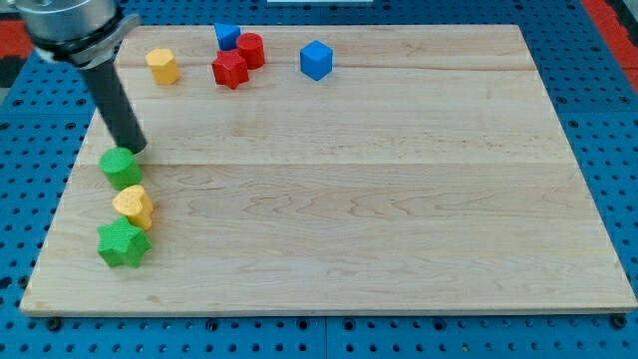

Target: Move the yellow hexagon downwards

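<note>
**Yellow hexagon up top-left, tip down by green blocks**

Yellow hexagon (pixel 162 66) sat near the view's top left of a pale wooden board (pixel 379 199), well apart from my tip (pixel 134 150). Board rested on a blue perforated panel (pixel 598 90); red patches showed at both top corners, too cropped to identify.

Dark rod reached down from the top-left corner, upper body cut off by the frame edge. No gripper on this rig, so nothing grasped or clenched; tip ended just above a green block (pixel 122 168), touching or almost touching, contact hard to confirm.

Below that green block: a yellow block (pixel 134 206), shape unclear, maybe heart-like, then a green star-like block (pixel 124 243), the three stacked in a near-touching column by the board's left edge.

Top row, right of the hexagon: blue block (pixel 227 36) partly hidden behind a red cylinder (pixel 250 50) and a red star-like block (pixel 229 69), those three clustered. Blue cube (pixel 316 60) stood alone further right.
</note>
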